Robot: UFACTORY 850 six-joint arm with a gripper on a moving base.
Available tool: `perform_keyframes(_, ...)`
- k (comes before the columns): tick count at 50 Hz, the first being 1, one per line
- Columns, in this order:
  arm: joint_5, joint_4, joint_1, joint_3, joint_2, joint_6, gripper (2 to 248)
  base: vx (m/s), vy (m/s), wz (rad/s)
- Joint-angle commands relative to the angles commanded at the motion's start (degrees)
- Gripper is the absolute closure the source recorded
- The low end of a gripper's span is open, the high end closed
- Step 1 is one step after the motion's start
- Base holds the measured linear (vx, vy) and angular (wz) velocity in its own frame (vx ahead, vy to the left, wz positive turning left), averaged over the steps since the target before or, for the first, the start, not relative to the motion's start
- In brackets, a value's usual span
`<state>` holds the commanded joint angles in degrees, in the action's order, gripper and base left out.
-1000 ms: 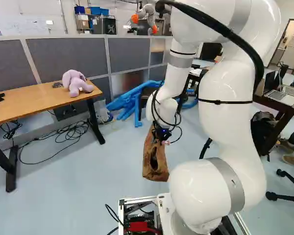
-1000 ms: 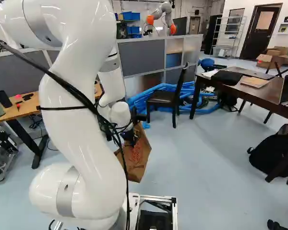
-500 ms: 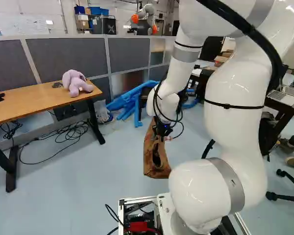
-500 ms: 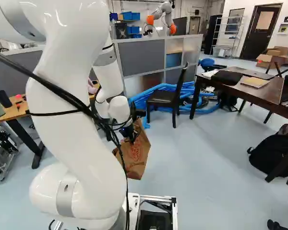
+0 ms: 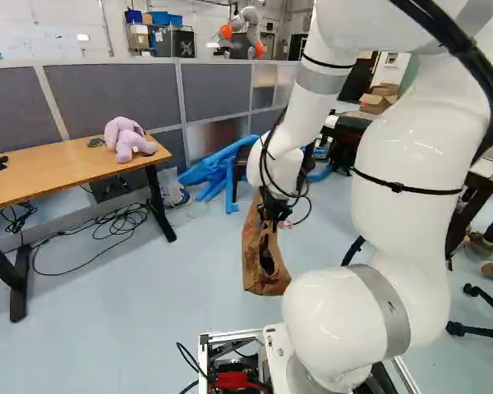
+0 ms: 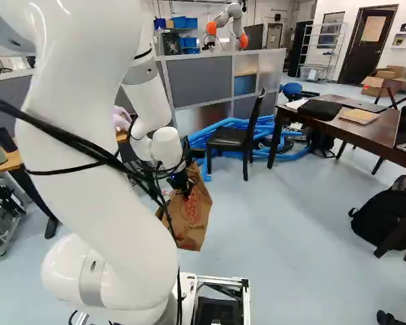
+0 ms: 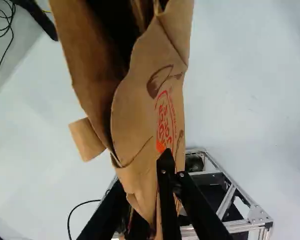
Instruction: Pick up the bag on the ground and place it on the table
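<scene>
My gripper (image 5: 273, 215) points down in the left base view, with the brown paper bag (image 5: 264, 261) hanging below it in the air. In the right base view the bag (image 6: 192, 218) shows red print on one side. The wrist view has the gripper (image 7: 144, 192) shut on one edge of the bag (image 7: 147, 107), its paper pinched between the fingers. The rest of the bag reaches out ahead of them, crumpled and partly open. A wooden table (image 5: 74, 169) stands at the left of the left base view; a dark table (image 6: 365, 128) is at the right of the right base view.
A purple plush toy (image 5: 126, 138) sits on the wooden table, with cables (image 5: 119, 220) on the floor beside it. A black chair (image 6: 231, 139) and blue tubes (image 6: 213, 130) are beyond the bag. A backpack (image 6: 386, 215) lies near the dark table. Another robot (image 6: 228, 24) stands behind the partition.
The arm has shifted, its upper links moving right in the left base view and left in the right one. The bag has risen slightly with the gripper. The base has not moved.
</scene>
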<state>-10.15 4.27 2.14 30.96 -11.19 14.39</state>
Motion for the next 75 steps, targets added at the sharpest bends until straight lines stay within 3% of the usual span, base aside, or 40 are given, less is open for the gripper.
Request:
perform_keyframes(37,-8.74,2.02,-0.76,2.56,5.73,0.0,229,0.0,0.0,0.0)
perform_keyframes(75,-19.82,4.39,0.07,7.13,9.56,0.0,229,0.0,0.0,0.0)
